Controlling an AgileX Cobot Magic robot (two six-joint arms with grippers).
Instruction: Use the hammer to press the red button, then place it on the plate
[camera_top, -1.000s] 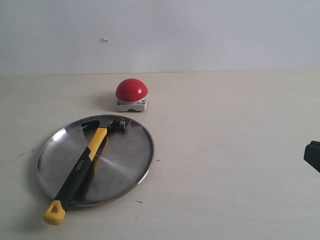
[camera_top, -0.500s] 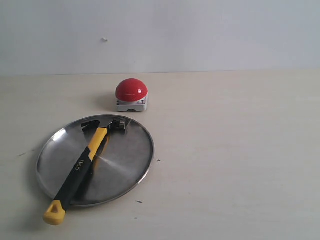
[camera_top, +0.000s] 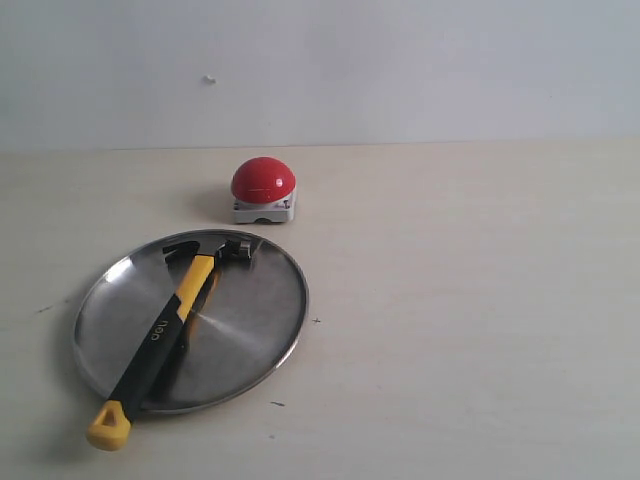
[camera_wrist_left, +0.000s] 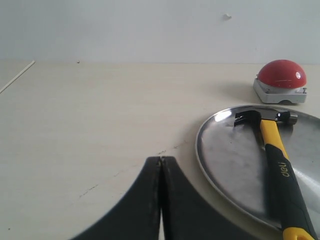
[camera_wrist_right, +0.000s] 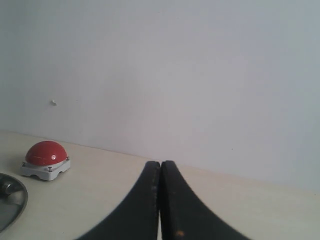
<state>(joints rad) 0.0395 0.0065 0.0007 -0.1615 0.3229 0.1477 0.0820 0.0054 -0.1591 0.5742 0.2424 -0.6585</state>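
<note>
The hammer (camera_top: 170, 318) lies across the silver plate (camera_top: 255, 330), its dark head near the plate's far rim and its yellow looped end hanging over the near rim. Behind the plate stands the red button (camera_top: 263, 180) on its grey-white base. Neither gripper shows in the exterior view. In the left wrist view my left gripper (camera_wrist_left: 161, 159) is shut with nothing in it, off to the side of the plate (camera_wrist_left: 225, 165), with the hammer (camera_wrist_left: 277, 160) and the button (camera_wrist_left: 281, 74) beyond. My right gripper (camera_wrist_right: 160, 163) is also shut and empty, far from the button (camera_wrist_right: 46, 152).
A pale wooden table (camera_top: 460, 300) carries everything, and a plain white wall (camera_top: 400, 60) rises behind it. A sliver of the plate's rim (camera_wrist_right: 22, 197) shows in the right wrist view.
A dark part of the right arm, at the right edge of the exterior view a second ago, has left that view. The hammer, plate and button have not moved.
</note>
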